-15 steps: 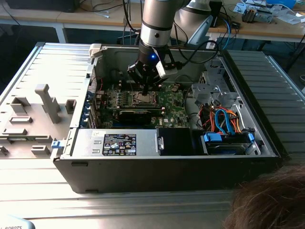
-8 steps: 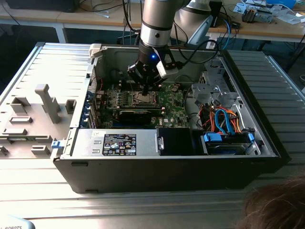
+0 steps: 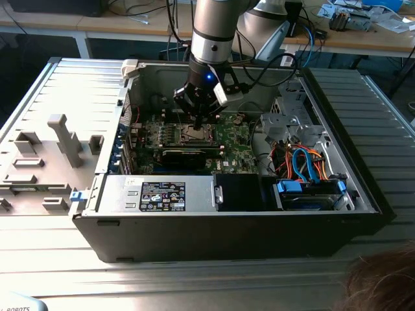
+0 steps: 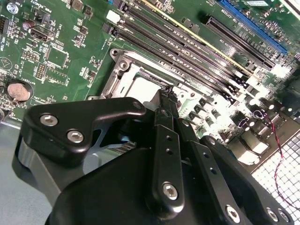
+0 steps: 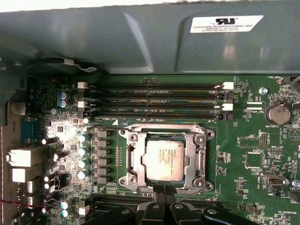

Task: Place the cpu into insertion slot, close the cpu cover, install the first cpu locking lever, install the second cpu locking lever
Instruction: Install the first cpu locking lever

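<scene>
The cpu [image 5: 164,161], a pale square chip, lies flat in the insertion slot [image 5: 202,161] on the green motherboard. The cpu cover [image 5: 165,131], a silvery frame, lies down around it, with the chip showing through its window. My gripper [image 5: 164,190] is shut, its two black fingertips pressed together at the edge of the socket. In the second wrist view the gripper [image 4: 164,97] points down at the rim beside the pale cpu [image 4: 140,86]. In the exterior view the gripper [image 3: 198,124] hangs straight over the insertion slot [image 3: 193,135] inside the open computer case.
Long black memory slots [image 5: 154,101] run beside the socket, and a coin battery [image 5: 277,114] sits farther off. The grey case wall [image 5: 140,42] stands close behind. A drive cage with cables [image 3: 305,162] fills the exterior view's right. A grey parts fixture [image 3: 45,155] lies outside the case.
</scene>
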Motion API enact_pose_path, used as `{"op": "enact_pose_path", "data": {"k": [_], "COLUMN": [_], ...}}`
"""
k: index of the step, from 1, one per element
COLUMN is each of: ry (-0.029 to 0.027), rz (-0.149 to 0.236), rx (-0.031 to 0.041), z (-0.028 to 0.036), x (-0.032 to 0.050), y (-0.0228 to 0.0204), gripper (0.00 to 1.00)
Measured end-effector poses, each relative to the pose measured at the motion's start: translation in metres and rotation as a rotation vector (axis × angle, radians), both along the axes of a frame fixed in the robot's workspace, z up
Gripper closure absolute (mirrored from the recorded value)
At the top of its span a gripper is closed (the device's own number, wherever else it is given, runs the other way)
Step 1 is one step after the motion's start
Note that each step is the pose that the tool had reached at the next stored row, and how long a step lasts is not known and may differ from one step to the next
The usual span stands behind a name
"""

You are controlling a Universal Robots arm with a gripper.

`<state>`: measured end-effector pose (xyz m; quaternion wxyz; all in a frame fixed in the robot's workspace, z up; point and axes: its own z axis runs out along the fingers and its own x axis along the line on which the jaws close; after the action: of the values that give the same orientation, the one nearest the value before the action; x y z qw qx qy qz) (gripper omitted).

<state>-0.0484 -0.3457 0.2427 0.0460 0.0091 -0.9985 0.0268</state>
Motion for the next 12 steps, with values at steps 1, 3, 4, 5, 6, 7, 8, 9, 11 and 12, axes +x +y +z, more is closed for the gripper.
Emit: {"op": "enact_pose_path", "data": {"k": [1, 3, 4, 5, 6, 7, 8, 9, 11, 12], "ry": [0.0000, 0.0000, 0.0000, 0.0000, 0.0000, 0.0000, 0.0000, 0.0000, 0.0000, 0.0000], "rz": [0.002, 0.007, 0.011, 0.015, 0.018, 0.020, 0.023, 0.026, 0.033, 0.035], "rx": [0.0000, 0.0000, 0.0000, 0.0000, 0.0000, 0.0000, 0.0000, 0.0000, 0.0000, 0.0000], "z": [0.0000, 0.0000, 0.0000, 0.0000, 0.0000, 0.0000, 0.0000, 0.0000, 0.0000, 0.0000], "x": [0.0000, 0.0000, 0.0000, 0.0000, 0.0000, 0.0000, 0.0000, 0.0000, 0.0000, 0.0000], "y": [0.0000, 0.0000, 0.0000, 0.0000, 0.0000, 0.0000, 0.0000, 0.0000, 0.0000, 0.0000], "gripper": [0.89, 0.89, 0.89, 0.89, 0.89, 0.89, 0.89, 0.89, 0.89, 0.89]}}
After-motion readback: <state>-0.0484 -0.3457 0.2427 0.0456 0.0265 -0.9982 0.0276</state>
